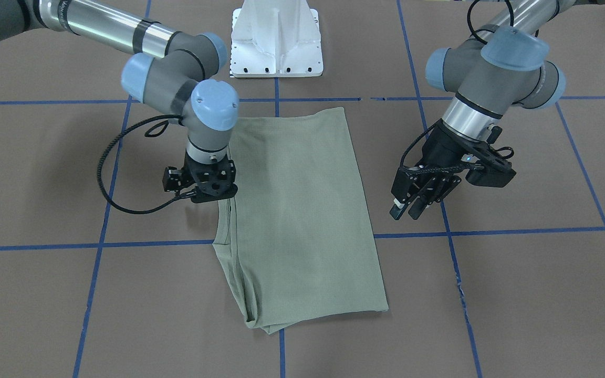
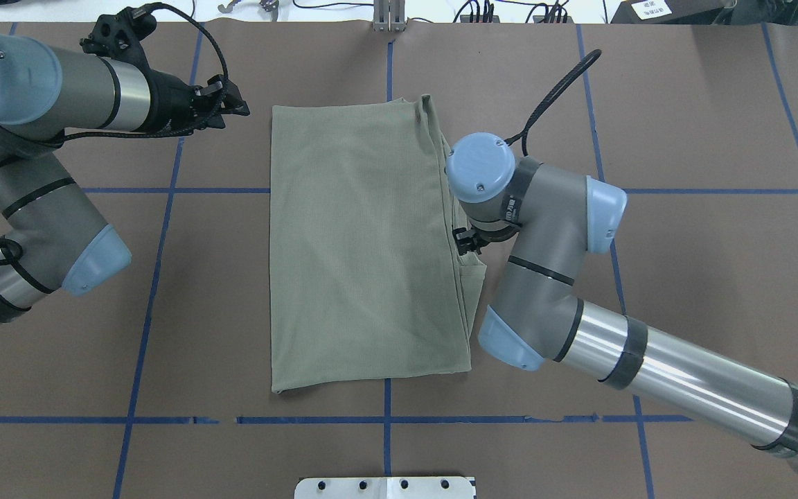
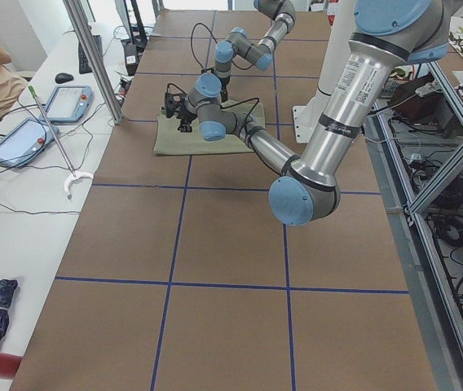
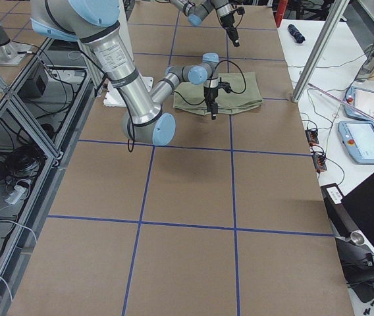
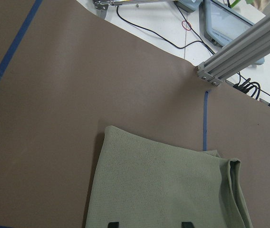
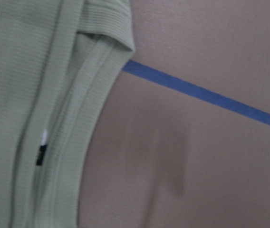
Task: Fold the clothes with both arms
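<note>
The pale sage-green shirt (image 1: 297, 210) lies folded into a long rectangle mid-table, and also shows in the overhead view (image 2: 357, 242). My right gripper (image 1: 210, 191) points straight down over the shirt's collar-side edge (image 2: 467, 244). Its fingers are hidden under the wrist, so I cannot tell if it is open or shut. The right wrist view shows the ribbed collar folds (image 6: 92, 95) and the black neck label (image 6: 41, 154) close up. My left gripper (image 1: 406, 212) hangs above bare table beside the shirt, open and empty. Its two fingertips (image 5: 113, 224) show apart over the bare table.
The white pedestal base (image 1: 276, 47) stands at the robot's side of the table. Blue tape lines (image 1: 491, 231) grid the brown table top. An aluminium post (image 5: 244, 47) stands at the table's far edge, with tablets and cables on the white bench beyond (image 4: 365, 131).
</note>
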Action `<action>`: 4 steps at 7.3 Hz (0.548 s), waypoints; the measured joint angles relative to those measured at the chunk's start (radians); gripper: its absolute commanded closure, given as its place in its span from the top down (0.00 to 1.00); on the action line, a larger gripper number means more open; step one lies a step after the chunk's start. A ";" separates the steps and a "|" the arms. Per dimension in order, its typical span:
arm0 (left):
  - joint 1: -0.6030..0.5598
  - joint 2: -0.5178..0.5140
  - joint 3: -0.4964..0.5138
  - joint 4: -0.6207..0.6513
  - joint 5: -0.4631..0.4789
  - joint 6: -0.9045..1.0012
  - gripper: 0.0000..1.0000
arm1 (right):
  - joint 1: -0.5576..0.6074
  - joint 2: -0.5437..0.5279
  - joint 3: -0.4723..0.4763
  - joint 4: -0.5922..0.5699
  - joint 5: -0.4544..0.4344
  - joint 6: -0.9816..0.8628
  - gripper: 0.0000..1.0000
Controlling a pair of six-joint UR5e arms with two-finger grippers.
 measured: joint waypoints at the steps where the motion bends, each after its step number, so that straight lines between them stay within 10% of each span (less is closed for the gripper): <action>1: 0.000 0.000 0.000 0.000 -0.001 0.000 0.53 | 0.009 -0.003 0.028 -0.021 0.001 -0.019 1.00; 4: 0.000 -0.002 0.000 0.001 -0.002 0.001 0.54 | 0.014 0.091 -0.019 -0.018 0.000 0.059 1.00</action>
